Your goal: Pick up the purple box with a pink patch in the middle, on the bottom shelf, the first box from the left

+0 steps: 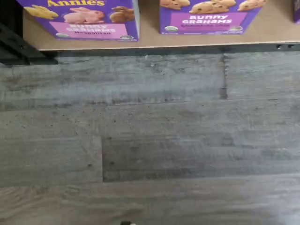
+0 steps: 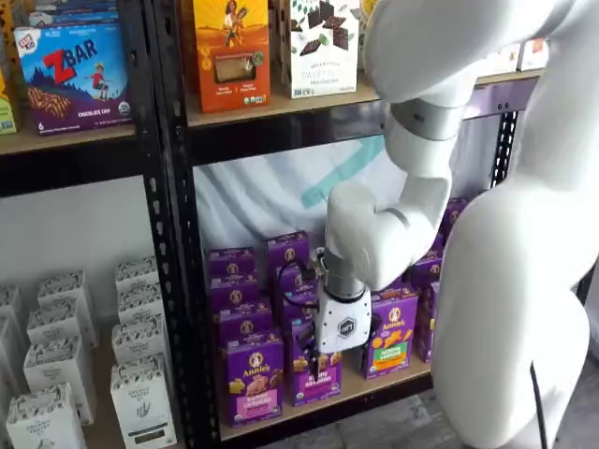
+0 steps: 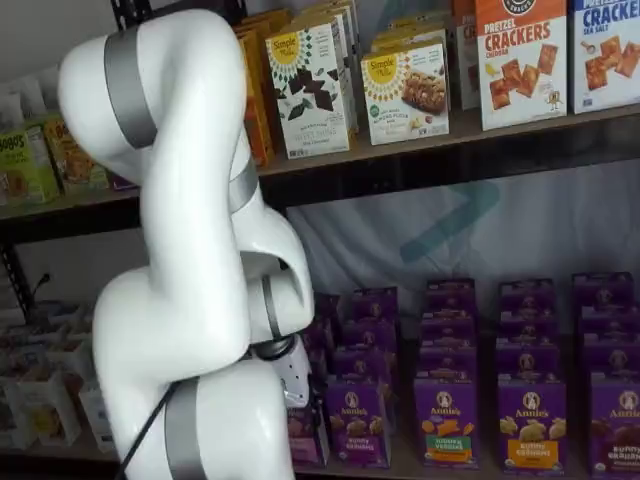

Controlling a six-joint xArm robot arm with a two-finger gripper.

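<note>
1. Down on the bottom shelf [image 2: 374, 388], the purple box [image 2: 254, 378] stands upright at the left end of the front row.
2. Gripper [image 2: 329, 360] hangs just right of it; can't tell if it's open.

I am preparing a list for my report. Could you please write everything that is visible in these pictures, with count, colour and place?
purple box: one, purple with a pink band, front of the bottom shelf, at the left upright.
other purple Annie's cartons: many, count unclear, in rows on the same shelf.
upper shelf boxes: several, orange, white and yellow, upper board.
ZBar boxes: several, blue, neighbouring rack, upper shelf.
white cartons: several, neighbouring rack, low.
floor: grey wood planks, before the shelf.
gripper: white body in front of the cartons; fingers hard to make out.
</note>
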